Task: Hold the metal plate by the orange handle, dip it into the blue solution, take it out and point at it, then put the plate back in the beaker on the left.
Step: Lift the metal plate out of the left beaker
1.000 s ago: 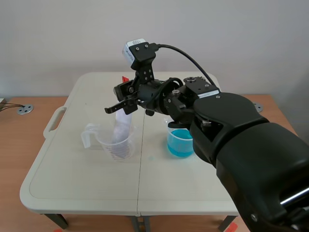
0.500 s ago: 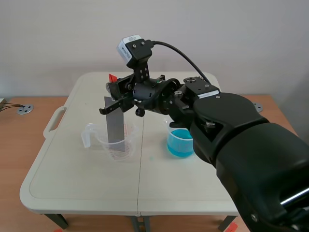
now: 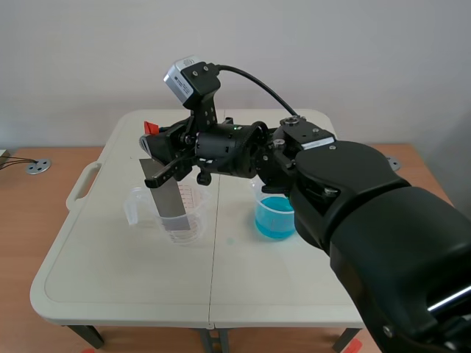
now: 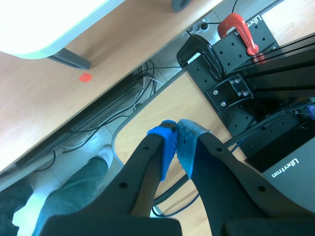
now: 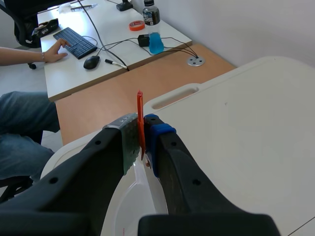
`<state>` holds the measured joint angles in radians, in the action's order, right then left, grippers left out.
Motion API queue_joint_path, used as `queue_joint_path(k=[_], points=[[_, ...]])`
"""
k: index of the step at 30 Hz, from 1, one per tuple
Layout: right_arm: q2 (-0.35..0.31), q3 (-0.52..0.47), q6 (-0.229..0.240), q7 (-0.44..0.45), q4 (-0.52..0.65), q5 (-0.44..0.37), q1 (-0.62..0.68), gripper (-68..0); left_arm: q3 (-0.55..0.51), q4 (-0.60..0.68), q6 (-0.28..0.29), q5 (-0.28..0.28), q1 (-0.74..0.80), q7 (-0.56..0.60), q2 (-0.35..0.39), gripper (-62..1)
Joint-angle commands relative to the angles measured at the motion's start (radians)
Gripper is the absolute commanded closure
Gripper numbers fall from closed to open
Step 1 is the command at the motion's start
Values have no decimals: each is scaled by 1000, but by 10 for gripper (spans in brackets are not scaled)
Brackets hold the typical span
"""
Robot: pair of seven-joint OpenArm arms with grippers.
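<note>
Left end effector [image 4: 176, 140]: pads closed together, nothing held; kept off the bench, over the floor.
Blue solution [image 3: 274, 219]: set beside the clear beaker, on the right arm's side.
Clear beaker [image 3: 193, 222]: stood left on the bench [image 3: 243, 283]; the plate's lower end is received inside.
Metal plate [image 3: 171, 193]: long axis tilted, top leaning left, beneath the right end effector.
Right end effector [image 5: 142, 132]: clamped on the orange handle [image 5: 140, 110]; a lift out of the clear beaker is needed next.

Scene frontal, right wrist close, table [image 3: 132, 272] shared

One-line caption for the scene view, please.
Right gripper holds the metal plate by its orange handle, standing in the clear beaker; blue solution beaker beside it.
</note>
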<state>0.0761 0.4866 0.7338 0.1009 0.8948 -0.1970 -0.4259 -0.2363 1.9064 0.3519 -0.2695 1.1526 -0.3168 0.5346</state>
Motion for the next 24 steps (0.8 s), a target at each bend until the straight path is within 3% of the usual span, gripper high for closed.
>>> queue_joint_path(k=[1, 17, 24], points=[[-3, -1, 5, 18, 35, -8, -16, -13, -2, 5, 2, -6, 8, 10, -5, -17], [-52, -5, 8, -32, 302, -8, 80, -13, -2, 5, 2, -6, 8, 13, -5, -17], [-54, -56, 8, -87, 443, -8, 111, -13, -1, 5, 2, -6, 8, 14, -5, -17]])
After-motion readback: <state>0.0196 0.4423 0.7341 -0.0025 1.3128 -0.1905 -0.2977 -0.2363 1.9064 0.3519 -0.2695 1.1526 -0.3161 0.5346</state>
